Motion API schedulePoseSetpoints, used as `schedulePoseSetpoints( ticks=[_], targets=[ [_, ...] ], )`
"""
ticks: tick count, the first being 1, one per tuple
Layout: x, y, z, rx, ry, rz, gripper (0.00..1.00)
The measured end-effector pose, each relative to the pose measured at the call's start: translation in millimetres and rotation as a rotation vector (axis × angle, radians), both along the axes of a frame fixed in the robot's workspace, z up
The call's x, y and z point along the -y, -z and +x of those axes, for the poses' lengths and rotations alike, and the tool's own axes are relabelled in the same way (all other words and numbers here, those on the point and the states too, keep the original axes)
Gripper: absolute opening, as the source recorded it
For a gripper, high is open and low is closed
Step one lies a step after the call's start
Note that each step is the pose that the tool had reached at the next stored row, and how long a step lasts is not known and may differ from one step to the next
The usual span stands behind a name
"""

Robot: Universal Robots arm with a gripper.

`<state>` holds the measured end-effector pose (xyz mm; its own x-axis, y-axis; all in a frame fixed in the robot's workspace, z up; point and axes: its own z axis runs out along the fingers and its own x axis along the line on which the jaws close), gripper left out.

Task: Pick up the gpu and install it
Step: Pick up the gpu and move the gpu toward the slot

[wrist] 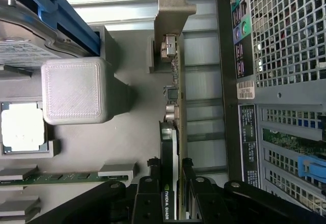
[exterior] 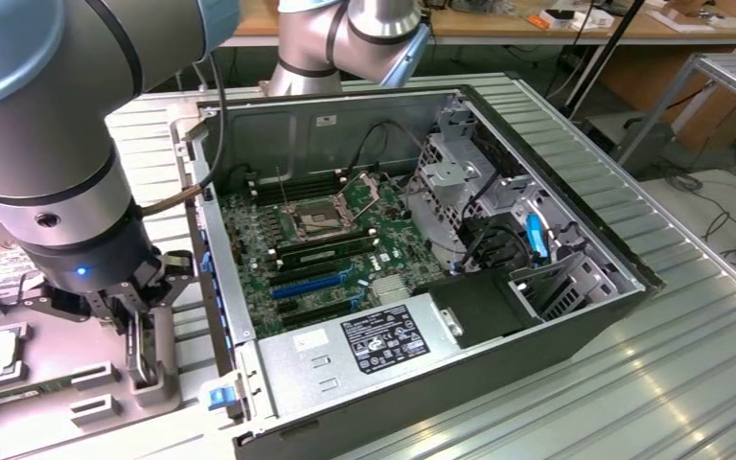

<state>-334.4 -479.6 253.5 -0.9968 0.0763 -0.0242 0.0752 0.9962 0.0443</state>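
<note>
gpu [wrist: 170,142] stands on edge in a slot of the grey tray [wrist: 137,132], with its silver bracket [wrist: 174,7] at the end away from my wrist. My gripper [wrist: 169,167] straddles the near end. Jaws are roughly half closed, with one finger [wrist: 154,172] pressed on each face and the card clamped between. The tray sits just beside the computer case [exterior: 560,316], on the exterior view's left.

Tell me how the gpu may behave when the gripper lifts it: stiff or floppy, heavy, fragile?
The gpu is probably stiff: its thin board stands straight on edge. It may tilt in the grip, since the metal bracket sits far from the gripper, which clasps the other end. The small exposed parts on its side look fragile.
</note>
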Motion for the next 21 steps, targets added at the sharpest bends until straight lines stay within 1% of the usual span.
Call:
schedulePoseSetpoints(
  ticks=[7, 12, 15, 21],
  targets=[
    [0.0, -10.7, 0.0, -0.0010, 0.000, 0.0000, 0.27],
    [0.0, -25.2, 0.0, -0.0025, 0.000, -0.0001, 0.27],
    [0.0, -32.1, 0.0, -0.0035, 0.000, 0.0000, 0.27],
    [0.0, -53.1, 0.0, -0.0057, 0.000, 0.0000, 0.27]
  ],
)
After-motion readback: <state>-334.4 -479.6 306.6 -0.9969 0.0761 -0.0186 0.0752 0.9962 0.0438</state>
